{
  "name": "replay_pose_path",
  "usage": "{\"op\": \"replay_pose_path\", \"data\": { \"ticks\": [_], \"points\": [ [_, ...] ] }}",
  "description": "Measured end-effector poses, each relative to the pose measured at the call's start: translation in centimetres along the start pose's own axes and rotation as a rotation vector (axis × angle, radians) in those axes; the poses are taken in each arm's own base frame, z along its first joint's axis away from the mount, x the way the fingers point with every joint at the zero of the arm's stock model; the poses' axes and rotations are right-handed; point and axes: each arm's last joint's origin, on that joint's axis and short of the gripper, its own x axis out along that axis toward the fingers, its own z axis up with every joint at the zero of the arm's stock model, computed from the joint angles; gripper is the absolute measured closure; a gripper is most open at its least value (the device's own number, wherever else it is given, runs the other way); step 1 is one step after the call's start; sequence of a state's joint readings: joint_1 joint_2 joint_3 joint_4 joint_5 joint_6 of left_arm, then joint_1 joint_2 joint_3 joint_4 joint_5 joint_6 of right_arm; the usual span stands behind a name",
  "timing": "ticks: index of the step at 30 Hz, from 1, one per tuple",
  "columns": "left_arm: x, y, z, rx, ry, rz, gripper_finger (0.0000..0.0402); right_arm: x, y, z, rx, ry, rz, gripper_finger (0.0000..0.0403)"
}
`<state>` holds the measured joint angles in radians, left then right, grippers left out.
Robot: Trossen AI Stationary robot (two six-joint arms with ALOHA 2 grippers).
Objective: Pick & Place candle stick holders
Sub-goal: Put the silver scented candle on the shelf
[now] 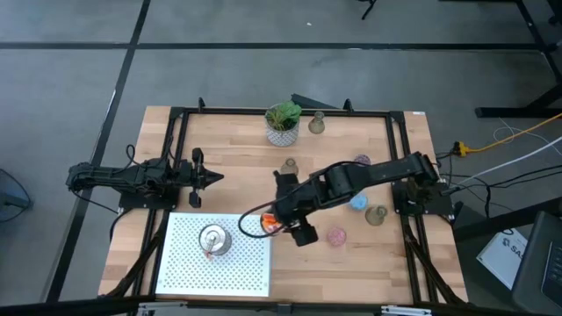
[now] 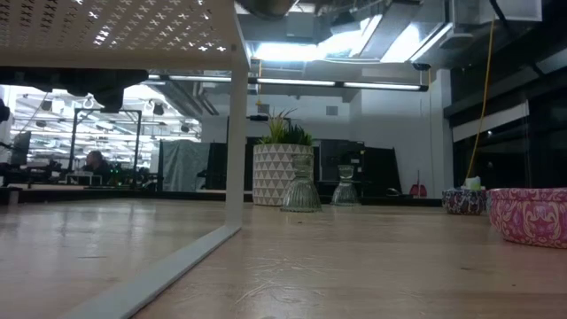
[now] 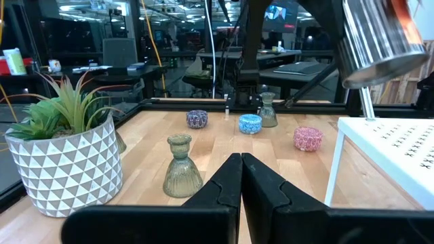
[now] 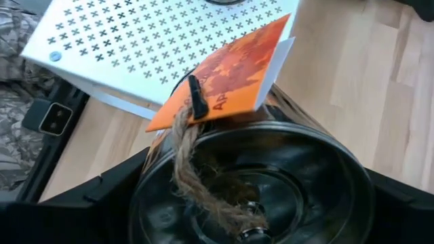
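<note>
My right gripper (image 1: 281, 219) is shut on a shiny silver holder (image 4: 258, 183) with an orange tag (image 4: 224, 74), held in the air beside the right edge of the white perforated platform (image 1: 189, 268). A second silver holder (image 1: 213, 239) stands on the platform. Three olive-grey holders (image 1: 316, 123) (image 1: 289, 165) (image 1: 376, 215), a purple one (image 1: 362, 161), a blue one (image 1: 357, 202) and a pink one (image 1: 336, 235) stand on the table. My left gripper (image 1: 198, 175) is shut and empty at the table's left. My right gripper pinches the silver holder's round outer wall (image 4: 152, 169) between its two fingers (image 4: 102, 196), one on each side. The holder is lifted clear and tilted, its open mouth toward the wrist camera; it also shows in the left wrist view (image 3: 380, 34). A twine loop and the tag hang from it.
A green plant in a white patterned pot (image 1: 283, 123) stands at the far middle of the table. The platform stands on thin white legs (image 2: 235, 115). A black frame (image 1: 176, 132) runs round the table. Bare wood lies near the table's right front.
</note>
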<state>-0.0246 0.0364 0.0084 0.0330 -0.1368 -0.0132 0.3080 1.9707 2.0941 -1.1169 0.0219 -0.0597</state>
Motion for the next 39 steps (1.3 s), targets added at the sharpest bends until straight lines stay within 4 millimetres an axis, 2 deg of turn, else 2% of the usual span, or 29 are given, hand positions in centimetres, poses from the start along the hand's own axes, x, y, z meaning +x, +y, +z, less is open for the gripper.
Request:
{"op": "replay_pose_path", "data": {
  "ticks": [6,16,24,28,39],
  "points": [
    [0.0,0.0,0.0,0.000,0.000,0.000,0.0398,0.7,0.0,0.1,0.004,0.010,0.001,0.0045],
    [0.0,0.0,0.0,0.000,0.001,0.000,0.0398,1.2,0.7,1.3,0.010,-0.095,0.005,0.0045],
    [0.0,0.0,0.0,0.000,0.000,0.001,0.0398,4.7,0.9,1.5,-0.025,-0.065,-0.003,0.0045],
    [0.1,0.0,0.0,0.000,0.003,0.001,0.0398,5.8,1.0,1.7,-0.050,-0.073,0.016,0.0045],
    [0.1,0.0,-0.1,0.002,0.014,0.001,0.0398,5.5,1.1,1.8,-0.080,-0.093,0.031,0.0045]
  ]
}}
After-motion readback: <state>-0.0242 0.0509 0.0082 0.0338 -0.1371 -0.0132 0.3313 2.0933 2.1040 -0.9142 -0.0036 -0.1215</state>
